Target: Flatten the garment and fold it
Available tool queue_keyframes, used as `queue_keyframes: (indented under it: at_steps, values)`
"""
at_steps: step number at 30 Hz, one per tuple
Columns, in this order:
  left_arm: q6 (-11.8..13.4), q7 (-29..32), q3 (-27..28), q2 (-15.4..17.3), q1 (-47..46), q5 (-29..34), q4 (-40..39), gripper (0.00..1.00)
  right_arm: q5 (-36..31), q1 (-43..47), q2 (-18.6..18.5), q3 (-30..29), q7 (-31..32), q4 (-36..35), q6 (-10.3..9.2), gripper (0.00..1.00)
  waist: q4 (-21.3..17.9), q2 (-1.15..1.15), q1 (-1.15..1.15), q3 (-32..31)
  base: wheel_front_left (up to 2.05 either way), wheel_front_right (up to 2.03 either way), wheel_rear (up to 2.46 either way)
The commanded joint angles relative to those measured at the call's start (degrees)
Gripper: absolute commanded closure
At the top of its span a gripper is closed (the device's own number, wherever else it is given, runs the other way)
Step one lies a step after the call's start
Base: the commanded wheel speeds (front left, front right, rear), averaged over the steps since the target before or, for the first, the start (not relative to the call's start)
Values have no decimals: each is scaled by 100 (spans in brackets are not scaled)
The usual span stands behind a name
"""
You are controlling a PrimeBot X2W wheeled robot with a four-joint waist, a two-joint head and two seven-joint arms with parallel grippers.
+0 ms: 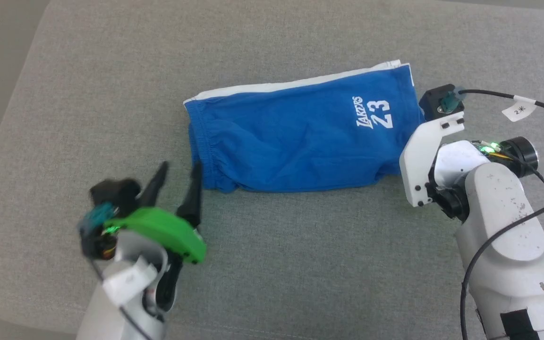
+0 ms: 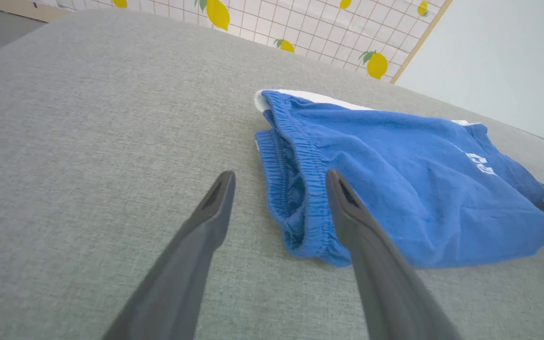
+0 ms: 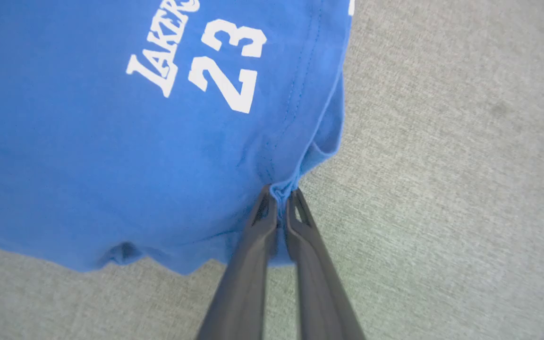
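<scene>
Position of garment (image 1: 300, 137): lies lengthwise across grey cushion (image 1: 300, 264), apparently doubled leg over leg. White side stripe (image 1: 272, 87) along far edge, waistband (image 1: 201, 141) toward the robot's left, "LAKERS 23" print (image 1: 376, 113) face up near the right end.

Claw state, right gripper (image 3: 280, 193): clenched on a small pinch of blue cloth at the near corner of leg hem (image 3: 321, 137), tips down at cushion level.

Claw state, left gripper (image 1: 180, 166): released, jaws wide, grasps nothing. Hovers just beside the near waistband corner, with one finger crossing the elastic in the left wrist view.

Risks (judgement):
- Thin pinch at right. Likely to slip free under a firm pull, or to take just the top layer and open the leg instead of tensioning it.
- Hold at one end only. Pulling now probably drags the whole garment over the cushion and deepens mid-panel wrinkles.
- Waistband bunched and gaping. Left closure may catch a single layer, or snag cushion fabric if driven too low.
- Uneven lift between ends. Possible twist, spoiling the fold line.

Containers: none seen. Garment rests directly on cushion, with nothing lying on top of it.
</scene>
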Motion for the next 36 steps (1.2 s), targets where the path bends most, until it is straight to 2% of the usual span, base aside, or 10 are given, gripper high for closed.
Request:
queue_keyframes:
  at_steps: [1,5,9,13,21,22,23,24,29,36]
  values:
    - [98,466,-78,-44,-171,-93,-55,0,39,85,-14,12,-9,-54,-11,100,-13,0,0,-38,0,0,0]
    - [414,1827,-278,0,-374,-106,-370,0,79,141,-42,43,36,-163,-11,100,-39,0,0,-33,0,0,0]
    - [749,2799,-358,199,-582,77,-436,0,133,170,-45,76,93,-261,-11,100,-92,0,0,51,0,0,0]
    - [884,3199,-373,323,-816,170,-246,0,156,174,-44,96,129,-350,-11,100,-147,0,0,161,0,0,0]
    - [833,3540,-428,421,-1098,100,545,0,210,135,-34,177,141,-451,-11,100,-285,0,0,362,0,0,0]
    - [805,3557,-444,424,-1107,85,600,20,215,134,-33,188,141,-456,-11,100,-291,0,0,374,0,0,0]
    - [773,3580,-466,436,-1110,75,664,94,223,132,-32,203,141,-459,-11,100,-299,0,0,384,0,0,0]
    - [740,3620,-483,438,-1102,49,709,100,230,130,-31,214,139,-461,-11,100,-304,0,0,389,0,0,0]
    - [598,3682,-436,396,-1062,-206,756,100,271,144,-28,240,105,-457,-11,100,-280,0,0,317,0,0,0]
    - [475,3784,-324,438,-940,-500,504,100,558,445,-141,176,206,-650,-11,100,-179,0,0,-95,0,0,0]
